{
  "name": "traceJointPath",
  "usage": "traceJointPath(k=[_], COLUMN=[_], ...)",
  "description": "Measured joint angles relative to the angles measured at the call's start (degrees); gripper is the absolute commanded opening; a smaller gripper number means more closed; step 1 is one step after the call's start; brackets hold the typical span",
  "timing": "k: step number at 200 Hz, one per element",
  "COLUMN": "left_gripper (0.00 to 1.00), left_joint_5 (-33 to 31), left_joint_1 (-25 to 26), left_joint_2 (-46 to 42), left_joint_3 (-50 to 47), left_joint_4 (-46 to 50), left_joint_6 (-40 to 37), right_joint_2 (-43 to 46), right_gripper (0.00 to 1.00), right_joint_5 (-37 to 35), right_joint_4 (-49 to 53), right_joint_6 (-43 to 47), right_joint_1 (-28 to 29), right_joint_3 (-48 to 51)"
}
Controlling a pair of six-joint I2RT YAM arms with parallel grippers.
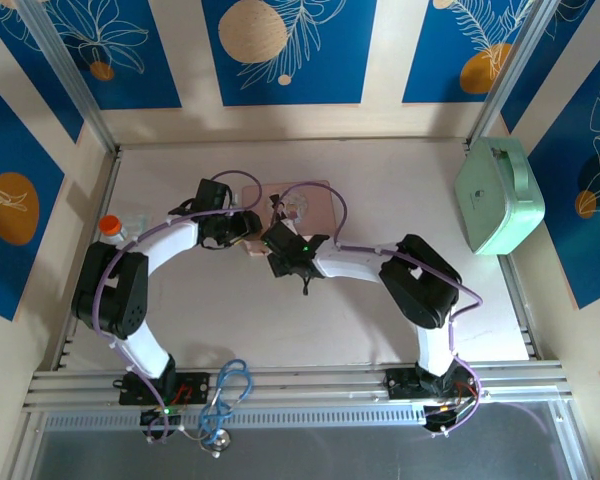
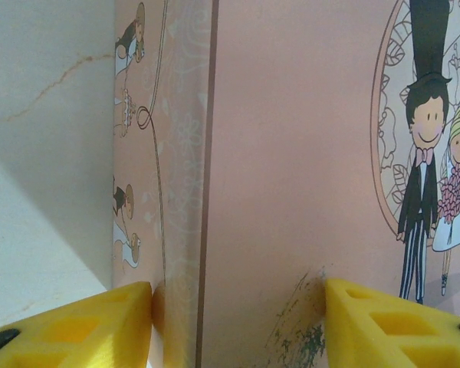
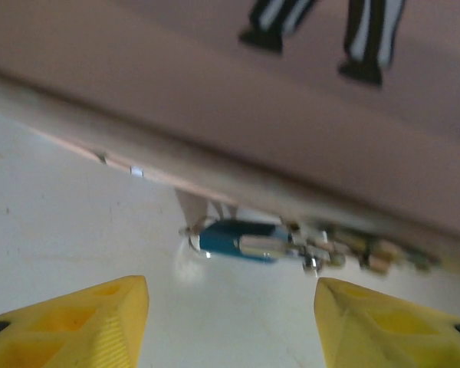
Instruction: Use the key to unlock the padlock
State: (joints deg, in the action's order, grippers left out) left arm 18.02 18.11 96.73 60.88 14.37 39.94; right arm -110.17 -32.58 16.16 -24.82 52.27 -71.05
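The white table [image 1: 380,300] carries a pink tin [image 1: 305,205] with a cartoon couple on its lid, set towards the far middle. A mint-green case [image 1: 500,195] sits well apart at the far right. Both arms reach in to the tin's near left corner. The left pincer [image 2: 238,307] is released, its yellow fingers [image 2: 84,326] spread either side of the tin's edge. The right pincer [image 3: 231,299] is released too, hovering over the padlock [image 3: 238,239]. This lies on the table just beside the tin's wall, with blurred metal bits [image 3: 368,259], perhaps the key, to its right.
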Motion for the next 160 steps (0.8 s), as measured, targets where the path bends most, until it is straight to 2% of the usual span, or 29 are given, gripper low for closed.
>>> traceJointPath(k=[60,81,107,133,160], left_gripper=[0.52,0.51,0.5,0.49,0.49], left_joint_5=[0.59,0.83,1.05,1.03,1.03], left_joint_1=[-0.22,-0.28,-0.39,-0.44,-0.48], left_joint_2=[0.2,0.44,0.63,0.74,0.87], left_joint_3=[0.07,0.35,0.57,0.59,0.68], left_joint_4=[-0.11,-0.07,-0.09,-0.37,-0.46], left_joint_6=[-0.81,-1.07,-1.25,-1.31,-1.38], right_joint_2=[-3.8,-4.39,-4.66,-5.42,-5.57], right_gripper=[0.59,0.56,0.48,0.35,0.29], right_joint_5=[-2.99,-3.5,-3.91,-4.28,-4.35], right_joint_4=[0.04,-0.07,-0.07,0.35,1.92], right_joint_6=[-0.22,-0.24,-0.35,-1.14,-2.62], right_joint_1=[-0.31,-0.37,-0.57,-0.83,-0.96], right_joint_3=[-2.05,-2.1,-2.25,-3.1,-3.76])
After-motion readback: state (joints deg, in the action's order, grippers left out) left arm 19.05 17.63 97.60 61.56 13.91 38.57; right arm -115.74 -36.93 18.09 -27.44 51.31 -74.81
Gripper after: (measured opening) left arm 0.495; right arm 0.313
